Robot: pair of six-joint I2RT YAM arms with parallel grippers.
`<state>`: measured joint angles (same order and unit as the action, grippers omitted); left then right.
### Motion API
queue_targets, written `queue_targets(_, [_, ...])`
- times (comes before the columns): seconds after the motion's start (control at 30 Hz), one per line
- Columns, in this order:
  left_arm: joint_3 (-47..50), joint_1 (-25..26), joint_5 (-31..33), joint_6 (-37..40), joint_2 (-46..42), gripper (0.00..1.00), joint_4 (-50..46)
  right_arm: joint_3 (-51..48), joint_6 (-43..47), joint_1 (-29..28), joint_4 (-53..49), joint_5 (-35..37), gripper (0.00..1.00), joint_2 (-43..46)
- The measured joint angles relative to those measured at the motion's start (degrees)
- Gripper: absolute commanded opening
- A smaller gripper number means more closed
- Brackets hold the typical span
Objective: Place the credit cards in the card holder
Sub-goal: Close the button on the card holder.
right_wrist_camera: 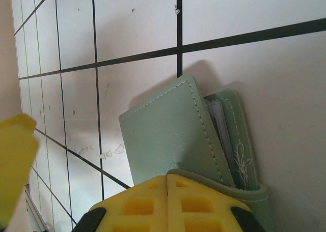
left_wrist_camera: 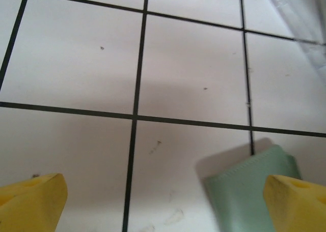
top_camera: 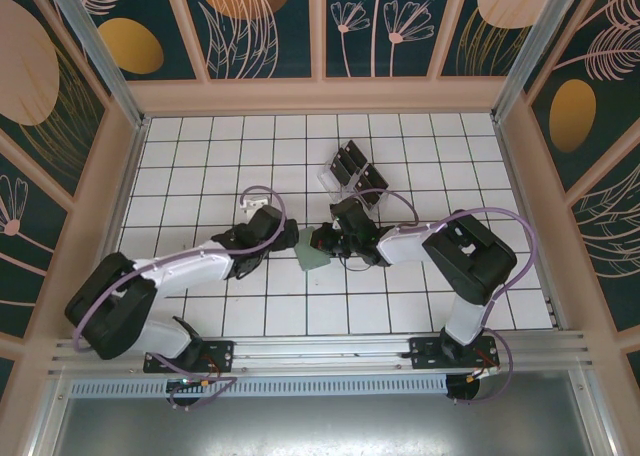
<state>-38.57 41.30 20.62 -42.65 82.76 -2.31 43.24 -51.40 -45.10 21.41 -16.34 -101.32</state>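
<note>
The grey-green card holder (top_camera: 313, 256) lies on the tiled floor between my two grippers. In the right wrist view the card holder (right_wrist_camera: 168, 135) is partly open, its stitched cover raised and clear inner sleeves showing. My right gripper (right_wrist_camera: 94, 150) is shut; its yellow fingers sit together at the holder's near edge. My left gripper (left_wrist_camera: 165, 201) is open wide, with its right fingertip (left_wrist_camera: 298, 201) over a corner of the card holder (left_wrist_camera: 244, 191). Black credit cards (top_camera: 348, 164) stand in a clear rack behind.
The clear slotted rack (top_camera: 352, 181) stands just behind my right gripper (top_camera: 325, 241), and its blurred edge (left_wrist_camera: 300, 18) shows at the top right of the left wrist view. My left gripper (top_camera: 285, 238) is close beside the right one. Wooden walls (top_camera: 320, 96) ring the floor.
</note>
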Motion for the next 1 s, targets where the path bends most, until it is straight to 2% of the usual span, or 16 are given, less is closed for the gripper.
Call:
queue_targets(0.63, [-3.2, -0.8, -2.4, 5.2, 10.7, 0.99, 0.5, 3.3, 2.1, -1.8, -5.6, 3.7, 0.00, -0.5])
queue_targets(1.0, [-1.6, -1.3, -2.6, 4.9, 11.3, 0.99, 4.3, 9.1, 4.7, -2.8, -12.7, 5.8, 0.00, -2.8])
